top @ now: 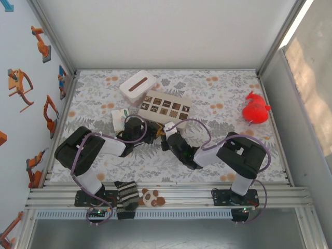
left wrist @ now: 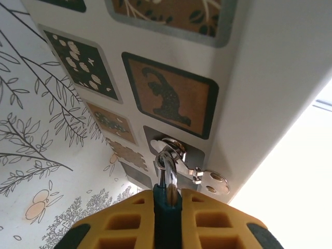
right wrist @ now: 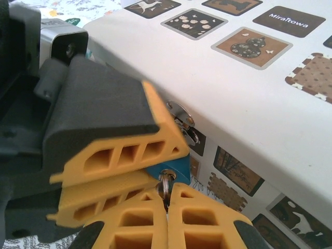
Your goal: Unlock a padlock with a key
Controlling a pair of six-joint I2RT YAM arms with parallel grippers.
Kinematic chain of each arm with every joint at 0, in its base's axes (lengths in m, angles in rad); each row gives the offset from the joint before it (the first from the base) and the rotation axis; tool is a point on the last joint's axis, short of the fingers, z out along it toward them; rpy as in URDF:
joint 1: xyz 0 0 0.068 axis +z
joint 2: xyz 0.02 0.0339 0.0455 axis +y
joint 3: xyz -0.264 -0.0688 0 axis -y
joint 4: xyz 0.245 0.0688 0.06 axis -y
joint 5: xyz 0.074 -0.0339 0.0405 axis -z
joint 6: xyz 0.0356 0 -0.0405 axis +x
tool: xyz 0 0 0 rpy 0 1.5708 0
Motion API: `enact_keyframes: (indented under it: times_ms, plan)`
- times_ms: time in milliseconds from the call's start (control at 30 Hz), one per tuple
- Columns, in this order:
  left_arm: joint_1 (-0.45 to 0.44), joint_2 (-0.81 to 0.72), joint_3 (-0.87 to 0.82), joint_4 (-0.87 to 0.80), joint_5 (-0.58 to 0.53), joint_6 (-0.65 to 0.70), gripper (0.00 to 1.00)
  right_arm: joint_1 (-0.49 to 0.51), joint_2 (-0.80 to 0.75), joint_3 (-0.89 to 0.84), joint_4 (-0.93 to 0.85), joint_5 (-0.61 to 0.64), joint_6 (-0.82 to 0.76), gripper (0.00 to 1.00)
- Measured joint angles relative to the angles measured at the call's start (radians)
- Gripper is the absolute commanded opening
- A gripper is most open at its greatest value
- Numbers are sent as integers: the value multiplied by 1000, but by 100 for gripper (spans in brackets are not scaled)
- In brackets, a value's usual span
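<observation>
The padlock [right wrist: 171, 167] has a dark blue-teal body and a silver shackle [left wrist: 168, 165]. The shackle hangs through the metal hasp [left wrist: 207, 179] on the side of the beige picture-tiled box [top: 165, 108]. My left gripper [left wrist: 167, 196] is slightly open around the padlock's body, whose teal edge [left wrist: 167, 212] fills the gap between the yellow fingers. My right gripper [right wrist: 167, 201] is shut on the small silver key [right wrist: 165, 188], and the key's tip sits in the keyhole on the padlock's underside. In the top view both grippers, left [top: 153, 133] and right [top: 167, 136], meet at the box's near edge.
A white slotted box [top: 137, 86] lies behind the beige box, and a small white packet [top: 120, 117] sits to its left. A red toy [top: 256, 110] is at the right. A striped sock [top: 126, 196] and a panda toy [top: 151, 197] rest on the front rail.
</observation>
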Motion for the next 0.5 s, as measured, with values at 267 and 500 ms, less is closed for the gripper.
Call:
enact_keyframes:
  times_ms: [267,500]
  plan:
    - [24,-111,-48,-66,32,38,42,1,5,-17,42,6,86,0]
    - [108,-321,-58,-263,29,127,53,1,4,-45,87,3,141,0]
